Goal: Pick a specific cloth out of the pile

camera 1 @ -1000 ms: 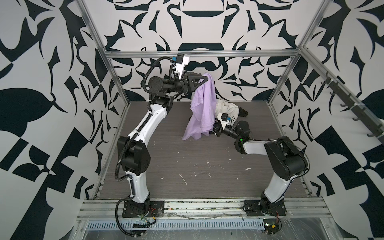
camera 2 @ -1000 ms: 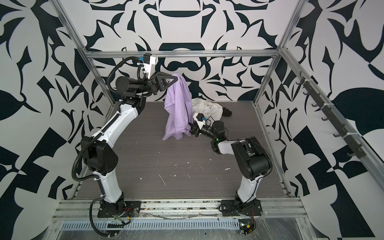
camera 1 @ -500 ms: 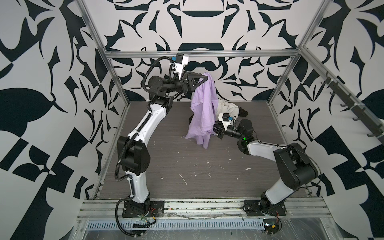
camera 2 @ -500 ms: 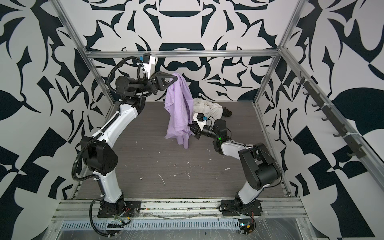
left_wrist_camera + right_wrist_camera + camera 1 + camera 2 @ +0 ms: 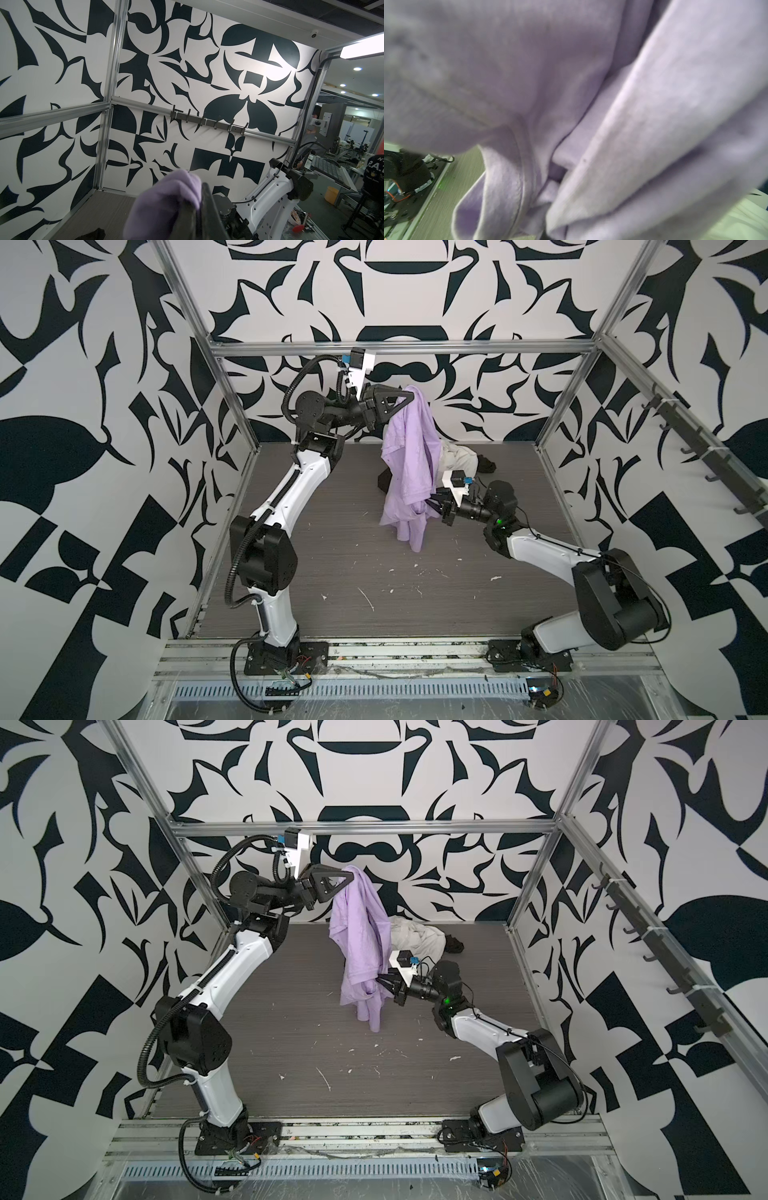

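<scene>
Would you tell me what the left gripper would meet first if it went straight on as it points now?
Apart from the lavender cloth it grips, the way ahead of the left gripper looks free up to the right side wall, probably near the hook rail; depth is unclear.

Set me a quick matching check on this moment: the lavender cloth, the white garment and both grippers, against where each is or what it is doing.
Things:
1. lavender cloth
2. white garment
3. left gripper
4. right gripper

States:
A. shut low down, on the cloth's lower side
B. crumpled on the table at the back
C. hanging in a long drape
D. shut on the cloth's top, held high

Pairs: 1-C, 2-B, 3-D, 4-A
</scene>
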`<act>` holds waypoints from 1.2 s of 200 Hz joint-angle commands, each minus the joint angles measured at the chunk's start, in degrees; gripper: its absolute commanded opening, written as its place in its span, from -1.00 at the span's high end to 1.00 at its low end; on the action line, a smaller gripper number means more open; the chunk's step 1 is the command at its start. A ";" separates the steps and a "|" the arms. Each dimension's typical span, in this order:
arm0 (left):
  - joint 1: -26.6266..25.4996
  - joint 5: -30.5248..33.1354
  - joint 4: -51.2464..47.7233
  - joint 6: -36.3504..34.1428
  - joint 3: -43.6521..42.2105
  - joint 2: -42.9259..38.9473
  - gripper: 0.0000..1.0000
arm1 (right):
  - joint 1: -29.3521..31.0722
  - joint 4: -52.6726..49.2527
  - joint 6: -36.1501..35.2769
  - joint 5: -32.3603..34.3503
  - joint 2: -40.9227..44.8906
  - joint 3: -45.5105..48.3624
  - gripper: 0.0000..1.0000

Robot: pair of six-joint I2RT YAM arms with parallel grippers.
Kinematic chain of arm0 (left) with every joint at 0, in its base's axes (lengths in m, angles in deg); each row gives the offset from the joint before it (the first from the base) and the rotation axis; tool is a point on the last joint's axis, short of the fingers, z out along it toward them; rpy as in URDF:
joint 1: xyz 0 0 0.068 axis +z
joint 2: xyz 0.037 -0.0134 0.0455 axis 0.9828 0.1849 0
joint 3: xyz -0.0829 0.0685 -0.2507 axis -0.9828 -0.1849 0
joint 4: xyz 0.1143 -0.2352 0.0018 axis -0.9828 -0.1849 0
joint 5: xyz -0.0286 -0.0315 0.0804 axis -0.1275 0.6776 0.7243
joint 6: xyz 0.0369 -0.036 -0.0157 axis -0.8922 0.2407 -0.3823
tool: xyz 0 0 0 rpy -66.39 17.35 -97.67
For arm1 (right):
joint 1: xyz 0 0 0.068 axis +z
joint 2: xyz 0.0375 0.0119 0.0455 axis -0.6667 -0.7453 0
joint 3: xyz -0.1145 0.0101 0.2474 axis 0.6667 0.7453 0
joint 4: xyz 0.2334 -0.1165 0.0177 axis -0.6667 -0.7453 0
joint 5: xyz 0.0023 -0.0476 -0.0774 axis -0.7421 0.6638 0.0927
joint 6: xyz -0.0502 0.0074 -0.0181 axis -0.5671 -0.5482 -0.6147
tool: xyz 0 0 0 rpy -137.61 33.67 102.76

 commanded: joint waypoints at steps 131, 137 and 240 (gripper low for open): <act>-7.57 16.15 -21.32 -18.84 -20.83 -26.14 1.00 | 6.22 -23.33 -2.29 4.28 27.85 4.84 0.90; -8.17 16.83 -21.87 -19.29 -21.62 -27.14 1.00 | 6.53 -24.62 -2.52 4.65 29.41 5.16 0.90; -17.24 26.12 -29.79 -25.88 -32.52 -36.36 1.00 | 7.91 -35.09 -3.63 8.50 41.75 10.51 0.88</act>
